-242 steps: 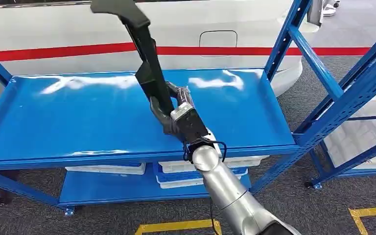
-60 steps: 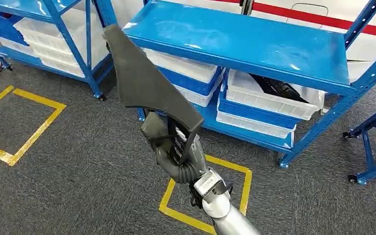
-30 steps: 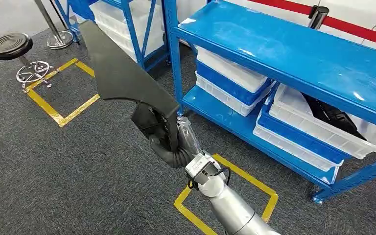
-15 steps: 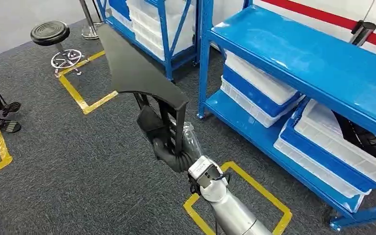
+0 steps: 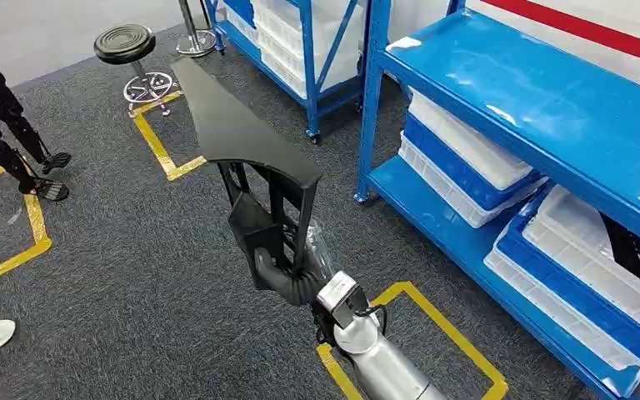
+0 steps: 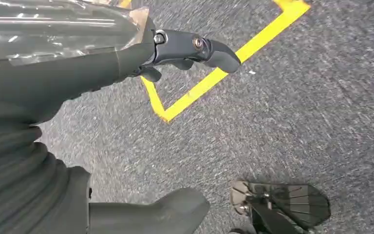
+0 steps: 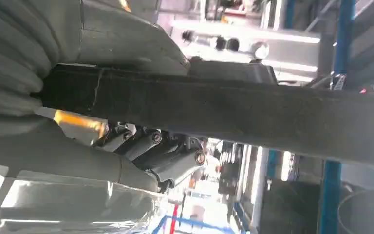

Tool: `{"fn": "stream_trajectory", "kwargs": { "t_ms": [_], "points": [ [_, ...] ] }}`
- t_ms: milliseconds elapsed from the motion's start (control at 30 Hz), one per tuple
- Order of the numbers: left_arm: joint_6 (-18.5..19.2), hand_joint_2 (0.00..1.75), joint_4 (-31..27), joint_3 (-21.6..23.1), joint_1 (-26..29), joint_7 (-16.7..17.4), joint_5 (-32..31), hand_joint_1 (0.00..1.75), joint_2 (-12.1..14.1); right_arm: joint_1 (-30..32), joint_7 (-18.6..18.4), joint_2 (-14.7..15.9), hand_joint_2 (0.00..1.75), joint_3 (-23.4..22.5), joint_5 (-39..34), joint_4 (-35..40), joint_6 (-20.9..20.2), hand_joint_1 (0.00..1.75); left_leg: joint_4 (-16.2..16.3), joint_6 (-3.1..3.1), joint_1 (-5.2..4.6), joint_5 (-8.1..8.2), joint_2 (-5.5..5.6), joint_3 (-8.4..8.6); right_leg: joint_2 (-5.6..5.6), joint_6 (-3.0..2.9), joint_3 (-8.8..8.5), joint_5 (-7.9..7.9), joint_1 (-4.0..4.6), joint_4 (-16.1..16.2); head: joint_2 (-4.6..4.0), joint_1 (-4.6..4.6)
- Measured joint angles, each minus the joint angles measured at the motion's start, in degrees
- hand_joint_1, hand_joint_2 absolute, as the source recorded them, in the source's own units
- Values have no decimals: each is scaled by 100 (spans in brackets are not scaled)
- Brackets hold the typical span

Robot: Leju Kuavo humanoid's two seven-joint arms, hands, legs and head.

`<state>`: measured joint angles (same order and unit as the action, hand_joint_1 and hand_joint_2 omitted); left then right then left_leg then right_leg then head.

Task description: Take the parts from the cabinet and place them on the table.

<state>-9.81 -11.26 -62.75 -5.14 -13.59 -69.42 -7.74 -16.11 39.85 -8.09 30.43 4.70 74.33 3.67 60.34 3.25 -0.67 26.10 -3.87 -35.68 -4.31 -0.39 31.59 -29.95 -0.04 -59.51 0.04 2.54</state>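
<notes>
One black part (image 5: 246, 137) is clenched in the right hand (image 5: 287, 271), carried upright above the grey carpet. The left hand (image 6: 185, 51) hangs over the floor, fingers spread, holding nothing. Since half a second ago the blue cabinet (image 5: 550, 108) has slid rightward and so has a stool (image 5: 125, 43): the robot is turning away, table not yet sighted.

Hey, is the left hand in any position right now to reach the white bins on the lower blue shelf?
Probably not. The left hand hangs low over the grey carpet, holding nothing, while the white bins sit off to the robot's right, beyond the right hand gripping the black part.
</notes>
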Motion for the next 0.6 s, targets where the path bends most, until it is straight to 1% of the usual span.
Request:
{"fn": "stream_trajectory", "kwargs": {
  "t_ms": [33, 67, 100, 133, 167, 200, 233, 267, 300, 333, 367, 400, 433, 467, 500, 533, 567, 600],
  "points": [
    [-24, 175, -4, -28, -25, 22, 35, 0, 15, -48, 0, -28, 175, 33, -11, -42, -17, 175, -54, 52, -34, 40, -147, 26, -67, 8, -2, -2, 57, 19, 0, 7],
    [-46, 175, -4, -59, -44, 28, 48, 0, 7, -89, 7, -50, 175, 67, -22, -87, -39, 175, -92, 60, -86, 26, -50, 18, -129, 13, -5, 1, -1, 36, 0, -11],
    [-59, 175, -4, -72, -44, 57, 57, 0, 9, -102, 2, -72, 175, 92, -30, -122, -68, 175, -110, 78, -93, 12, 5, 12, -196, 15, -22, 2, -16, 63, 0, -9],
    [-68, 175, -4, -85, -41, 92, 63, 0, 11, -131, 2, -118, 175, 118, -48, -149, -81, 175, -171, 112, -103, -18, 69, 22, -247, 25, -61, 9, 0, 122, 0, -13],
    [-83, 175, -7, -96, -41, 120, 63, 0, 17, -163, 2, -177, 175, 146, -55, -157, -107, 175, -405, 122, -35, -131, 160, 181, -275, 32, -63, -27, 69, 133, 0, -15],
    [-92, 175, 0, -107, -40, 144, 65, 0, -31, -208, 2, -179, 175, 157, -70, -188, -131, 175, -519, 71, -24, -188, 198, 256, -12, 36, -54, -83, 31, 18, -2, 2],
    [-107, 175, 0, -118, -51, 164, 65, 0, -39, -283, 13, -186, 175, 170, -76, -203, -155, 175, -573, 105, 6, -237, 270, 283, 231, 7, 98, -242, 13, -332, -2, -2],
    [-116, 175, 0, -122, -63, 174, 65, 0, -52, -325, 9, -175, 175, 172, -80, -220, -179, 175, -577, 104, 10, -239, 352, 279, 343, -8, 301, -401, -3, -750, -2, 13],
    [-138, 175, 0, -127, -65, 190, 63, 0, -77, -327, 2, -151, 175, 172, -85, -247, -190, 175, -575, 99, 16, -235, 444, 277, 387, -9, 518, -549, -17, -1169, -2, 9],
    [-157, 175, 0, -135, -63, 192, 63, 0, -107, -329, 0, -127, 175, 172, -96, -273, -199, 175, -572, 91, 23, -230, 544, 276, 408, 25, 717, -627, -38, -1506, -2, 11],
    [-162, 175, 2, -144, -51, 194, 50, 0, -118, -329, 0, -113, 175, 172, -103, -286, -208, 175, -566, 76, 36, -226, 625, 277, 410, 83, 768, -585, -58, -1538, -2, 9],
    [-162, 175, 2, -142, -41, 188, 35, 0, -138, -329, 0, -98, 175, 172, -105, -286, -210, 175, -549, 53, 54, -215, 707, 279, 412, 168, 687, -436, -79, -1306, -2, 11],
    [-162, 175, 2, -142, -34, 170, 26, 0, -153, -333, 0, -81, 175, 172, -116, -286, -210, 175, -509, 11, 81, -194, 792, 277, 421, 271, 494, -203, -114, -854, -2, 9],
    [-157, 175, 2, -142, -32, 144, -4, 0, -157, -333, 0, -65, 175, 172, -118, -284, -205, 175, -430, -49, 112, -152, 867, 263, 495, 368, 243, 49, -166, -303, -2, 11],
    [-140, 175, 0, -142, -29, 103, -35, 0, -149, -322, 0, -35, 175, 172, -116, -280, -166, 175, -321, -135, 128, -93, 932, 215, 710, 405, 113, 130, -225, 33, -2, 18],
    [-109, 175, 2, -138, -35, 72, -72, 0, -120, -291, -2, -15, 175, 177, -98, -256, -133, 175, -198, -198, 102, -38, 1005, 131, 743, 306, 111, 118, -201, 26, -2, 26],
    [-94, 175, 0, -135, -31, 46, -81, 0, -120, -240, -11, 13, 175, 168, -96, -225, -107, 175, -201, -215, 109, -42, 1021, 93, 700, 209, 121, 111, -167, -37, -2, 11],
    [-59, 175, 0, -133, -13, 15, -85, 0, -114, -178, -20, 31, 175, 159, -81, -170, -54, 175, -208, -229, 124, -49, 1044, 78, 672, 159, 139, 118, -141, -40, -2, 15]
  ]
}}
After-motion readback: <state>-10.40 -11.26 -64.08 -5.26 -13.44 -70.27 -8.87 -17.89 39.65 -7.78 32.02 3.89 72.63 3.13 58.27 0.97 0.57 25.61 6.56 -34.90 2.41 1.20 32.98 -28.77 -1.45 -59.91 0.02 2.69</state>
